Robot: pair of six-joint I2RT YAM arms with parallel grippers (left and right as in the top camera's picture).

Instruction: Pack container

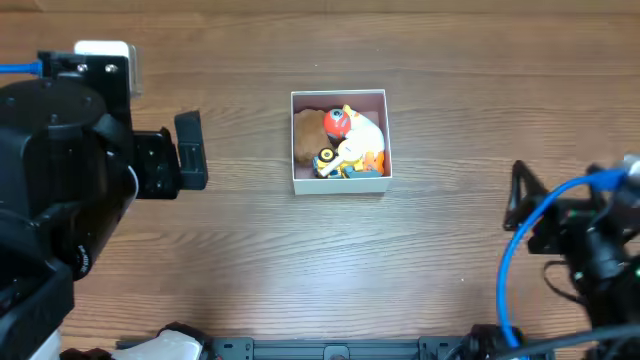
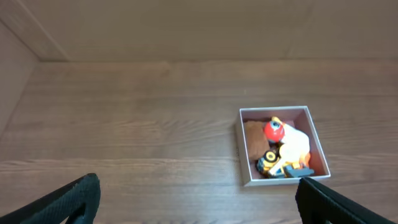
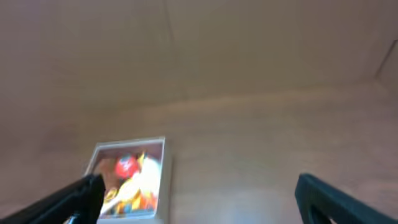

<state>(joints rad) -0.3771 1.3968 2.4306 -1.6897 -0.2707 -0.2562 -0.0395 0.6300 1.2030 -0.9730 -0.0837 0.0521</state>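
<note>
The container (image 1: pixel 340 184) sits mid-bench (image 1: pixel 440 290), between the two grippers and well apart from each. The left gripper (image 2: pixel 198 186) and right gripper (image 3: pixel 199 186) both gape wide, holding nothing. Small toys (image 1: pixel 348 140) lie inside the container, sharp in the left wrist view and blurred in the right.

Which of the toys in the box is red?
The round toy, toward the container's far wall; the others include brown, white, yellow-and-black and orange.
</note>
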